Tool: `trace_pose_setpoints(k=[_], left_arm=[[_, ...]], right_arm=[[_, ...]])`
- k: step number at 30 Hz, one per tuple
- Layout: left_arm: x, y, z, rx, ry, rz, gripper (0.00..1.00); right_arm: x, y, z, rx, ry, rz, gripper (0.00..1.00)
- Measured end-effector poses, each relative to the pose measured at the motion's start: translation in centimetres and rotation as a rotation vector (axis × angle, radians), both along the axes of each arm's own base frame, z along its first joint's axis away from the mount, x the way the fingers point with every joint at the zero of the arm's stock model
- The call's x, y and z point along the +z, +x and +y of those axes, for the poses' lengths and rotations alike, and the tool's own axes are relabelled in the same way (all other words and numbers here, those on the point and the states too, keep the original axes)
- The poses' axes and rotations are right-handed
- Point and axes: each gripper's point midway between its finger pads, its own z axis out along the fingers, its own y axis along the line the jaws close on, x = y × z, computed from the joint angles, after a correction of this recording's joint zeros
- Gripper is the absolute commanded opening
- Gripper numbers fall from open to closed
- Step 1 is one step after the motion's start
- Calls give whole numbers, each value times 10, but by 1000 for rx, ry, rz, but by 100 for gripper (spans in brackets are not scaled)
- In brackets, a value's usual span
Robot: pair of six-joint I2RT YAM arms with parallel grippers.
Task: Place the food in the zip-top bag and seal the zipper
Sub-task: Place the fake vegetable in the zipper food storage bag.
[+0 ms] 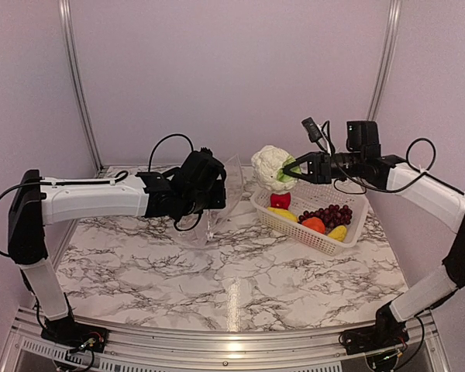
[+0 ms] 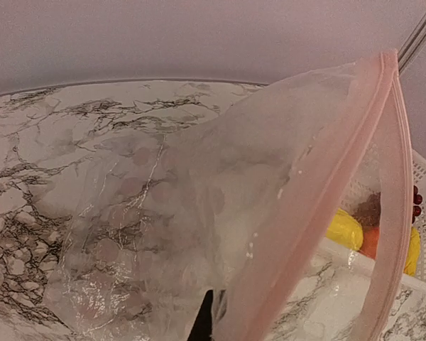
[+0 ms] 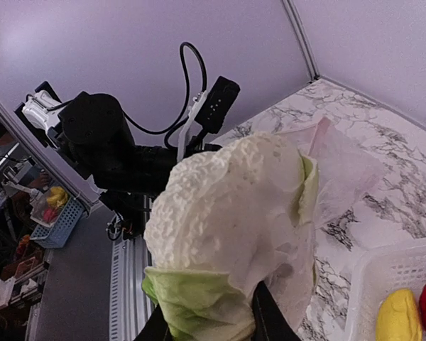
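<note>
My right gripper point(image 1: 288, 172) is shut on the white cauliflower point(image 1: 271, 167) with green leaves and holds it in the air over the basket's left end; it fills the right wrist view point(image 3: 227, 227). My left gripper point(image 1: 215, 203) is shut on the clear zip-top bag point(image 1: 226, 198) and holds it up with its mouth towards the cauliflower. The bag point(image 2: 199, 206) fills the left wrist view, its pink zipper strip point(image 2: 326, 199) spread open. A red pepper point(image 1: 280, 201), yellow pieces point(image 1: 284, 214), an orange piece point(image 1: 314, 225) and purple grapes point(image 1: 329, 215) lie in the basket.
The white perforated basket point(image 1: 350, 234) stands at the right of the marble table point(image 1: 217, 279). Metal rails run up the back wall at left and right. The left arm stretches across the table's left half.
</note>
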Motion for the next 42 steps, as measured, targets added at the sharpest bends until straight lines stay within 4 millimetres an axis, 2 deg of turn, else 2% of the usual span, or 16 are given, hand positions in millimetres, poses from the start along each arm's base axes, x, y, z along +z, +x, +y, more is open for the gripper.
trace_pose_setpoints(k=[4,11,15,22,29,38,42], left_arm=[[6,5,-7,14,-72,-14,0],[19,11,-20,24,-187,-42,0],[29,14,-27,26,-266,-66,0],[26,6,-23,27,-365,-59,0],[42,3,-27,14,-459,-72,0],[50,-2,-30,8,-520,-93,0],[55,-5,-33,6,-521,-108,0]], right_arm=[[0,-13,17,110,122,174,0],[28,-37,39,248,255,303,0],[30,-42,47,272,289,367,0],[28,-30,51,221,325,425,0],[14,-13,56,166,337,506,0],[4,-1,58,109,344,571,0],[-8,6,58,52,317,593,0]])
